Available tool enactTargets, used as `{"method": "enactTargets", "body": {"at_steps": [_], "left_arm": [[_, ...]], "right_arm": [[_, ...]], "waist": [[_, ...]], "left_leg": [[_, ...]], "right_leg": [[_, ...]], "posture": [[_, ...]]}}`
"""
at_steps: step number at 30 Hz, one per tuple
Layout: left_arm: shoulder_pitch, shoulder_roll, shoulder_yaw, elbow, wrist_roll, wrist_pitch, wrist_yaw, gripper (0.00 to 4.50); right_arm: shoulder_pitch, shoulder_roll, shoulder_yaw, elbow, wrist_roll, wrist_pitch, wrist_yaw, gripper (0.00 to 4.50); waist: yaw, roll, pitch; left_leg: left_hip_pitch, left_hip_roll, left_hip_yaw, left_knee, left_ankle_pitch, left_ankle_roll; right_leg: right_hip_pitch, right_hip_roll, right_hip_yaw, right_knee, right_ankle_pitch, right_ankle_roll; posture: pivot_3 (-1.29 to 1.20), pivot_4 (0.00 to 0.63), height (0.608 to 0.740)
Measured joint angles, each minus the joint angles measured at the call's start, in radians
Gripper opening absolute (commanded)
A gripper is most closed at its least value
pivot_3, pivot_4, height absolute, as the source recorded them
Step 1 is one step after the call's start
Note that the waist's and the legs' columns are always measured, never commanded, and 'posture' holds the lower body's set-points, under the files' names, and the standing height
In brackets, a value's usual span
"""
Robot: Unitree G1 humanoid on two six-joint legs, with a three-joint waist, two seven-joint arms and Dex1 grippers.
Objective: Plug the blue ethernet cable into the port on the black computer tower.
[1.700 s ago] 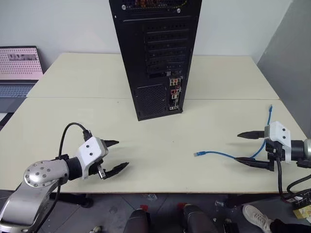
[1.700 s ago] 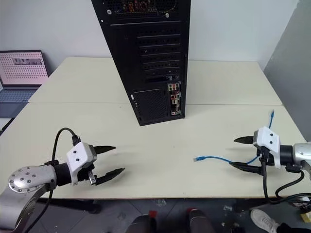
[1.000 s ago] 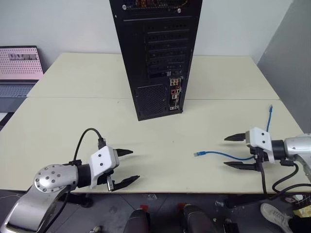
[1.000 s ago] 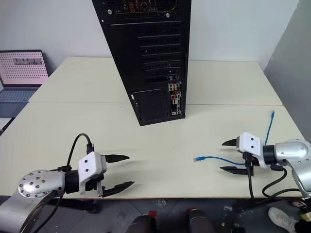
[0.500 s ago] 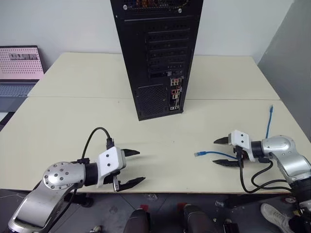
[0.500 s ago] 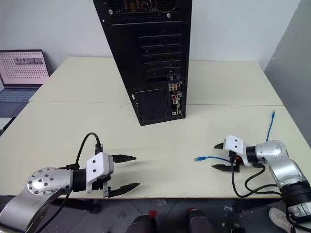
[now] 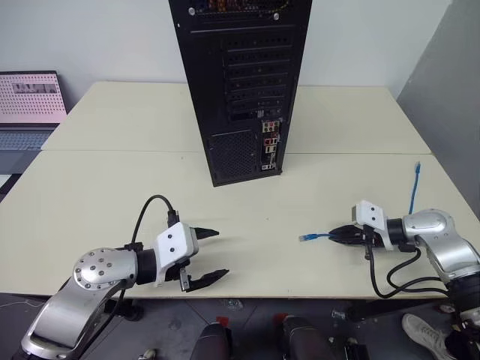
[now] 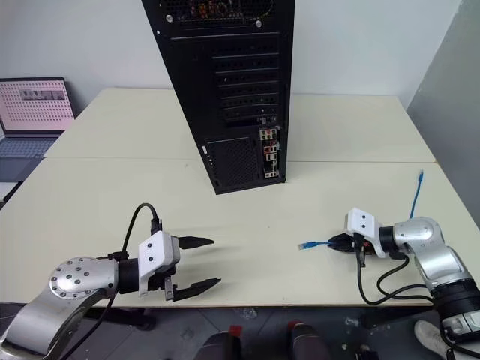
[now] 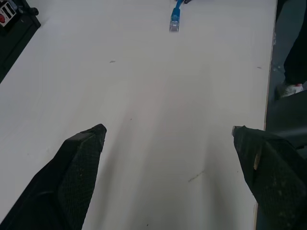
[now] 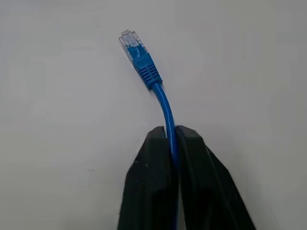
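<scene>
Cable (image 7: 324, 237) lies on the table (image 7: 112, 180) at lower right of the head view, well apart from the tower (image 7: 240, 82) at top centre. Right claw (image 7: 339, 235) is clamped on the cord a short way behind the plug (image 10: 139, 55); wrist view shows the cord pinched between the two tips, plug sticking free past them. Left claw (image 7: 206, 255) at lower left hangs wide open over bare table, holding nothing. Handling, as a guess: v. light, cord thin and floppy, so the free stub will likely droop and wobble; plug itself is stiff w/ a fragile clip. A hold nearer the boot would steer it better. Long axis runs roughly left-right across the frame, then curls up the right edge to the far plug (image 7: 417, 166). Near plug points left, not yet toward the port strip (image 7: 270, 146) on the tower's rear.
</scene>
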Motion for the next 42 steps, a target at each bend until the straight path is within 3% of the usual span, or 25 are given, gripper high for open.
{"method": "enactTargets", "body": {"at_steps": [8, 14, 25, 31, 42], "left_arm": [[-0.098, -0.072, -0.059, 0.082, 0.005, 0.009, 0.036, 4.5], [-0.197, -0.097, -0.088, 0.132, 0.0, 0.029, 0.024, 4.5], [-0.26, -0.133, -0.148, 0.165, -0.016, 0.082, -0.006, 4.5], [-0.26, -0.133, -0.15, 0.161, -0.016, 0.089, -0.007, 3.45], [-0.26, -0.132, -0.15, 0.155, -0.016, 0.104, -0.008, 1.02]], "right_arm": [[0.018, 0.054, 0.0, -0.195, 0.075, 0.128, -0.015, 0.01], [-0.061, 0.145, 0.058, -0.348, 0.106, 0.217, -0.051, 0.01], [-0.105, 0.222, 0.139, -0.33, 0.074, 0.254, -0.092, 0.01], [-0.111, 0.226, 0.157, -0.319, 0.055, 0.252, -0.093, 0.0], [-0.123, 0.226, 0.175, -0.289, 0.033, 0.229, -0.092, 0.0]], "waist": [[-0.001, 0.0, 0.0], [0.0, 0.0, 0.0], [0.001, 0.0, 0.0], [0.001, 0.0, 0.0], [0.001, 0.0, 0.0]], "left_leg": [[0.0, 0.0, -0.002, 0.0, 0.0, 0.0], [0.0, 0.0, -0.002, 0.0, 0.0, 0.0], [-0.002, -0.001, -0.002, 0.001, 0.0, 0.0], [-0.002, -0.001, -0.003, 0.001, 0.0, 0.0], [-0.002, -0.001, -0.002, 0.001, 0.0, 0.0]], "right_leg": [[0.0, 0.0, 0.0, 0.0, 0.0, 0.0], [0.0, 0.0, -0.002, 0.0, 0.0, 0.0], [0.0, 0.0, -0.003, 0.0, 0.0, 0.0], [0.0, 0.0, -0.003, 0.0, 0.0, 0.0], [0.0, 0.0, -0.003, 0.0, 0.0, 0.0]], "posture": [[0.0, 0.15, 0.74], [0.0, 0.15, 0.74], [0.0, 0.15, 0.74], [0.0, 0.15, 0.74], [0.0, 0.15, 0.74]]}}
